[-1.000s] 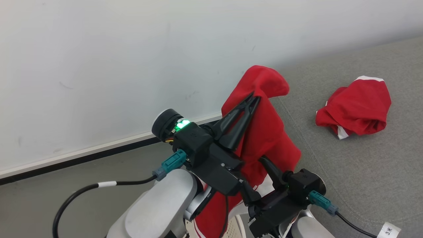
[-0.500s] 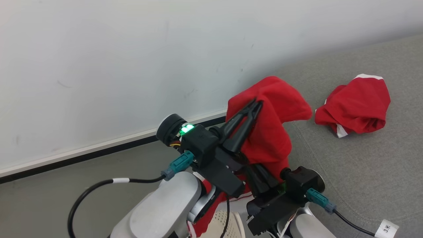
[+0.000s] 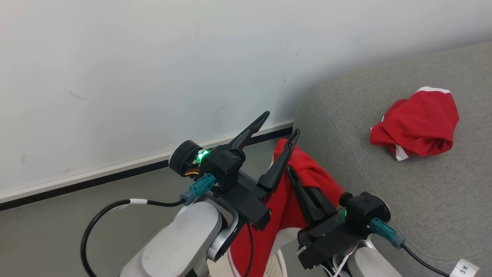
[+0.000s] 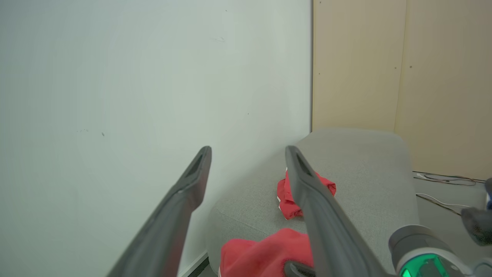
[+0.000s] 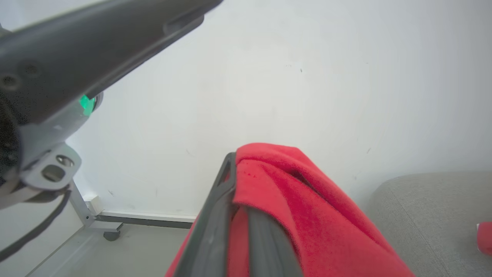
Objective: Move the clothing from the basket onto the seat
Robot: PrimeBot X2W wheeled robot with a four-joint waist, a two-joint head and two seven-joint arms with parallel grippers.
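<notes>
Left tool point(image 3: 281, 123) released the red garment point(image 3: 283, 206); right tool point(image 3: 291, 172) closed on it.

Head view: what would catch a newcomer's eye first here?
The bright red garment hangs pinched in the shut right gripper, just beside the seat. Next to it the left gripper stands open and empty. A second red garment lies crumpled on the seat.

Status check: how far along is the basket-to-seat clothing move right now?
Done: one red garment lies crumpled on the seat. In hand: the right gripper is shut on a second red garment hanging beside the seat's edge; the left gripper is open and empty. Left: set this one on the seat. Whatever remains in the basket is hidden.
</notes>
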